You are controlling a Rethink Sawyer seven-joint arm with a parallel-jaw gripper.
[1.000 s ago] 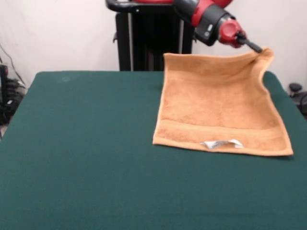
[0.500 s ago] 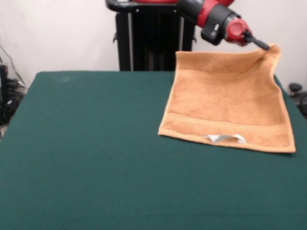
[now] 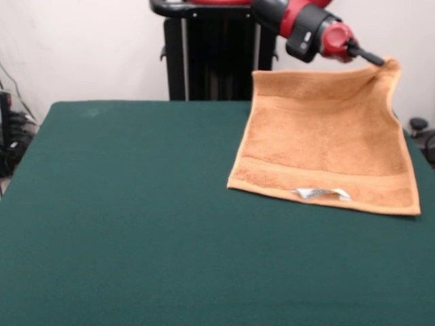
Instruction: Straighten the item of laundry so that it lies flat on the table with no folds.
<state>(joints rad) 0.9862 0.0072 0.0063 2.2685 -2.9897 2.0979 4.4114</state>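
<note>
An orange-tan towel, the item of laundry [image 3: 323, 142], hangs spread out over the right side of the dark green table [image 3: 122, 217]. Its near hem, with a small white tag [image 3: 321, 194], rests on the table. Its far edge is lifted off the surface, highest at the far right corner. My gripper [image 3: 378, 62] is shut on that raised corner, at the end of the red and black arm that reaches in from the top. The towel's face shows a woven band just above the near hem and a crease by the gripped corner.
The black pedestal [image 3: 211, 51] stands behind the table's far edge. Cables and dark equipment [image 3: 10, 132] sit off the table's left side, and a small dark object [image 3: 418, 125] lies beyond its right edge.
The gripper has carried the towel's corner to the right and slightly upward. The whole towel has slid to the right with it, its near hem dragging along the table.
</note>
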